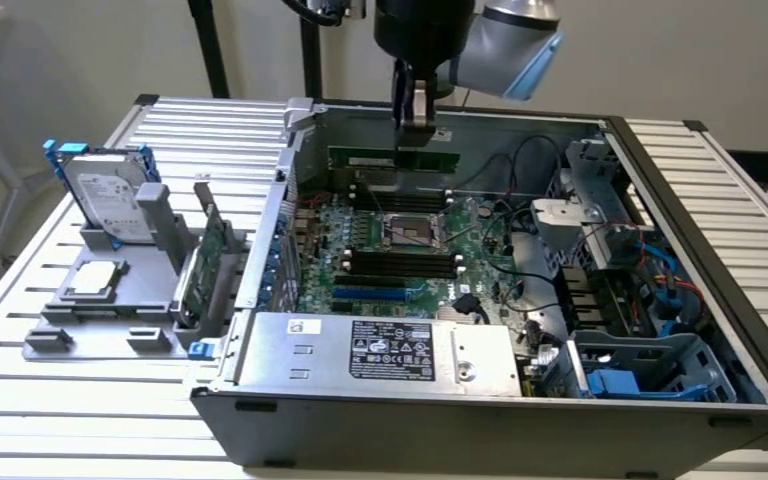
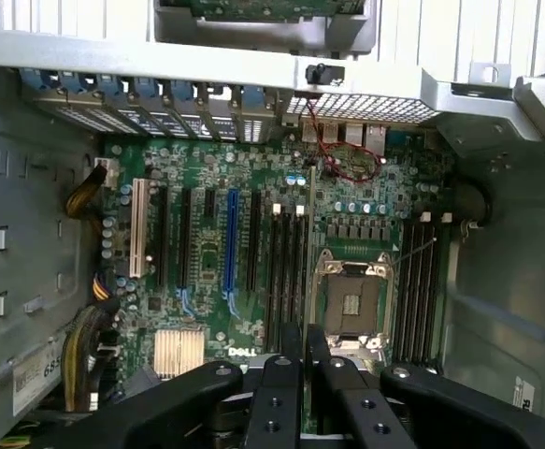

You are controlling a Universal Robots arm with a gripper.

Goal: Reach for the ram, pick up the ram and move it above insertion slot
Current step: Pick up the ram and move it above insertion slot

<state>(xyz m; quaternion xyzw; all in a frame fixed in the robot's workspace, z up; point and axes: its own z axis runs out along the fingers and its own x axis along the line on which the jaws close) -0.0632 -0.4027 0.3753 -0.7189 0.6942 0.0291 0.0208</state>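
In the exterior view my gripper (image 1: 414, 130) hangs over the back of the open computer case (image 1: 704, 300). It is shut on the ram (image 1: 357, 158), a long narrow green stick held level and on edge above the motherboard (image 1: 478, 225). Black memory slots (image 1: 398, 262) lie in front of the CPU socket (image 1: 404, 228), lower than the ram. In the wrist view my black fingers (image 2: 274, 393) stand close together over the board, near the long black slots (image 2: 286, 271) beside the socket (image 2: 354, 304); more slots (image 2: 420, 281) run on the socket's other side.
A grey fixture (image 1: 104, 330) at the exterior view's left carries a hard drive (image 1: 104, 195), a wider green card (image 1: 200, 265) and a CPU chip (image 1: 95, 280). Inside the case are the power supply (image 1: 384, 350), cables (image 1: 531, 290) and a blue-and-grey drive cage (image 1: 638, 370).
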